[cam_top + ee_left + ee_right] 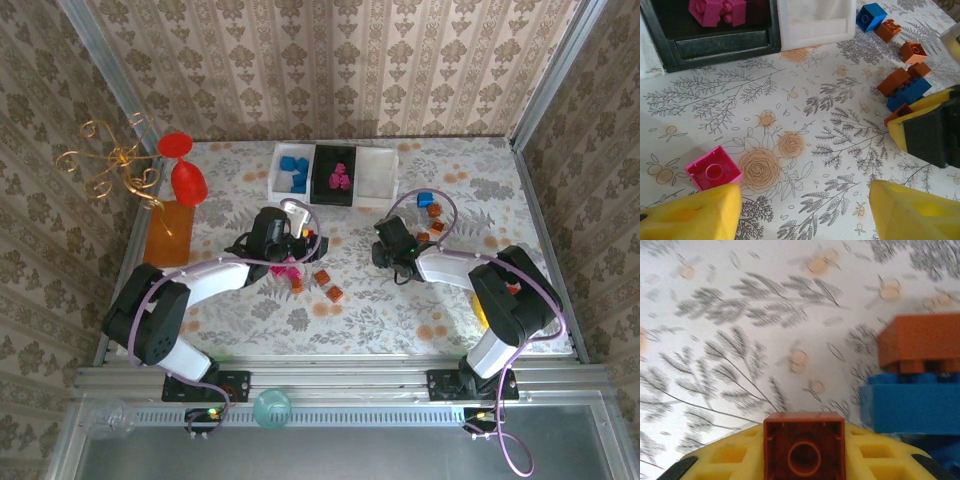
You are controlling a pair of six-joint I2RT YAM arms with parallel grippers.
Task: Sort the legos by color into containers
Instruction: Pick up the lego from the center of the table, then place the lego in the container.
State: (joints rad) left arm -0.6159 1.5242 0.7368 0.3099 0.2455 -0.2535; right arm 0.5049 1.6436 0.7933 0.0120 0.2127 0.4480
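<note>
nearest the arms, the left hand (805,194) hangs released well above the desk (400,320), its yellow fingers (695,215) spread wide. a magenta brick (713,171) lies hollow side up below the left finger, well off the middle of the gap. the right hand (805,462) is clenched on an orange-brown brick (804,437), caught at the very tips of its pads, hollow side toward the wrist camera. just beside it sits an orange brick on a blue brick (912,405), and a few loose orange pieces (912,51) and a blue one (871,16) lie a little farther out. at the far side of the desk stand the three bins in a row: a white bin (277,172) with blue bricks, a black bin (322,190) with magenta bricks, and a second white bin (375,178) with no brick that i can make out, which is likely where orange goes. i see three risks. the tip grip may let the orange-brown brick twist or drop on the way. lifting out carelessly could clip the neighbouring stack and scatter it. if the left hand closes where it is, it will close on air above the magenta brick rather than pinch it. the two hands are also near each other, so crossing paths toward the bins could make them bump.
</note>
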